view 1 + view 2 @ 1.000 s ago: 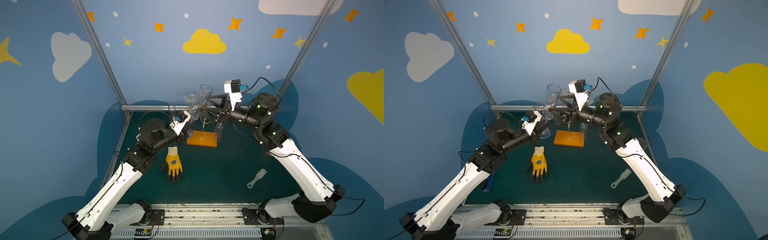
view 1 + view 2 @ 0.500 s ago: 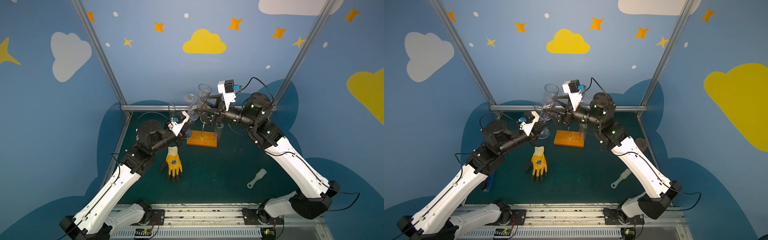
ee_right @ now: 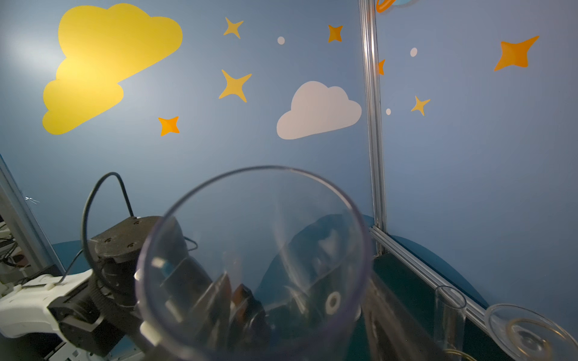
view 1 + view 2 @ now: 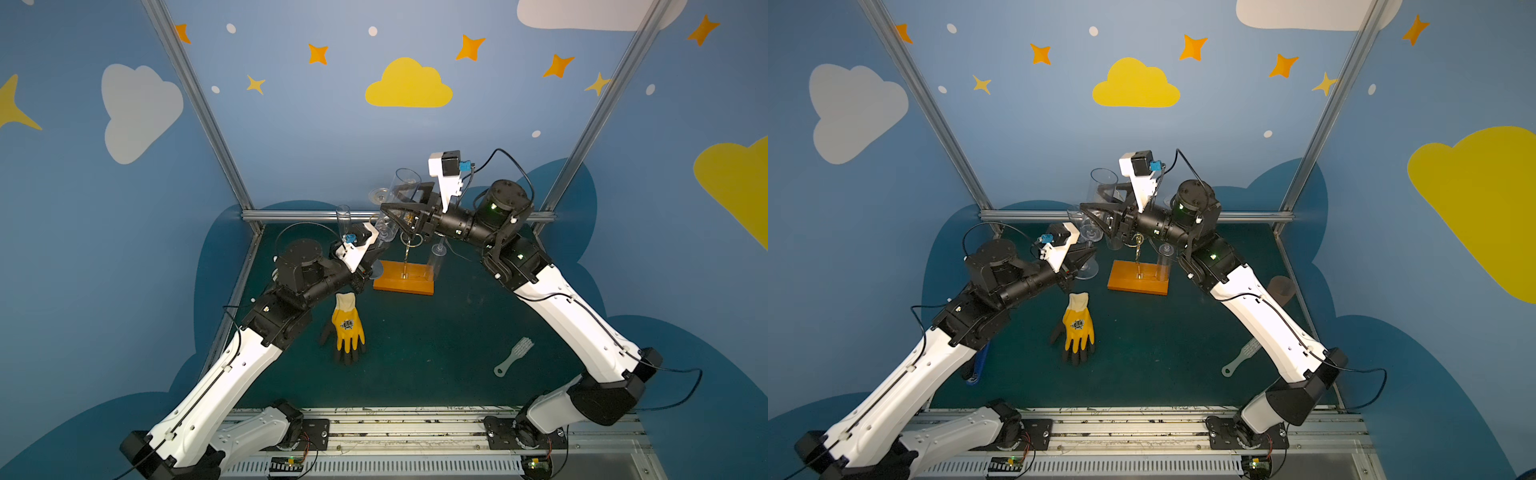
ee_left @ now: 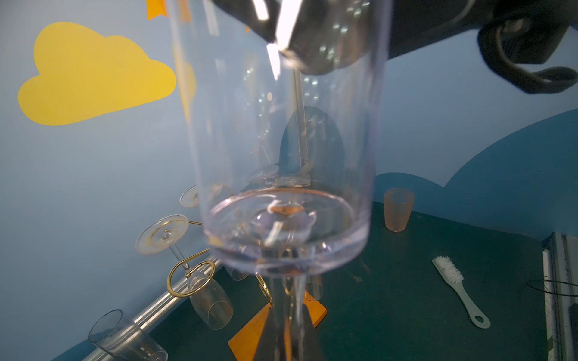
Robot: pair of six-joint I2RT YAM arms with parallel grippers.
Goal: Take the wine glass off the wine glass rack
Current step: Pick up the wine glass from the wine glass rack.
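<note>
Wine glass (image 5: 281, 140) judged clear of wine glass rack (image 4: 404, 279): left claw (image 5: 289, 337) pinches stem; right claw (image 4: 392, 198) straddles bowl, grip indeterminate. Set-down outstanding.

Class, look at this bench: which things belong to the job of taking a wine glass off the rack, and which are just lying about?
Belongs to the job:
- wine glass rack
- wine glass, stem in the left gripper, bowl between the jaws of the right gripper
- other glasses hanging on the rack

Just lying about:
- yellow work glove
- brush
- frosted pink cup
</note>
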